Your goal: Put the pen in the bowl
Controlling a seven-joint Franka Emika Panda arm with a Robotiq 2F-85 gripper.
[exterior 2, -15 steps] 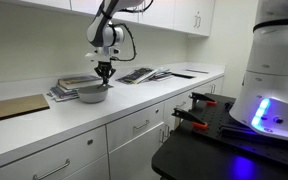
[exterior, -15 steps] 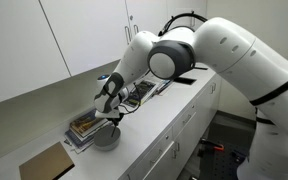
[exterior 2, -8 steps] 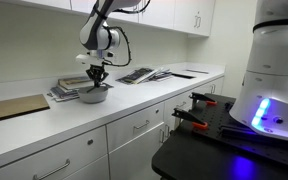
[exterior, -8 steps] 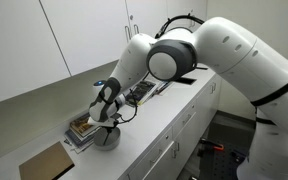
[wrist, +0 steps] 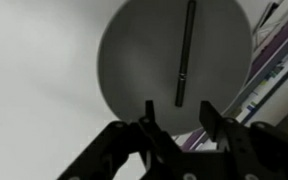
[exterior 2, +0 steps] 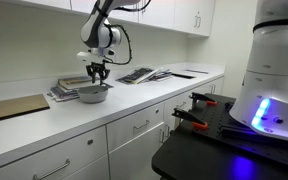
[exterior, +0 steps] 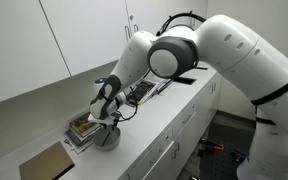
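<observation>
- Wrist view looks straight down into the bowl [wrist: 134, 70], and we see the pen [wrist: 185, 55] lying inside it. It is a thin dark stick running roughly top to bottom, right of the bowl's middle, and its upper end reaches the top edge of the picture.
- The gripper [wrist: 179, 125] is released: its two fingers [wrist: 147, 128] stand spread apart at the lower edge, nothing between them, clear of the pen.
- Just right of the bowl we make out the stacked books [wrist: 274, 75], blurred, while the pale surface [wrist: 34, 80] fills the left side.
- In an exterior view the gripper [exterior 2: 96, 74] hangs just above the bowl [exterior 2: 92, 95], pointing down — the pen is too small for us to pick out there.
- The books [exterior 2: 69, 86] lie just beside the bowl, and a flat brown board [exterior 2: 14, 107] rests close to the books.
- In an exterior view the bowl [exterior: 106, 139] sits near the front edge of the surface [exterior: 149, 125], below the gripper [exterior: 106, 112].
</observation>
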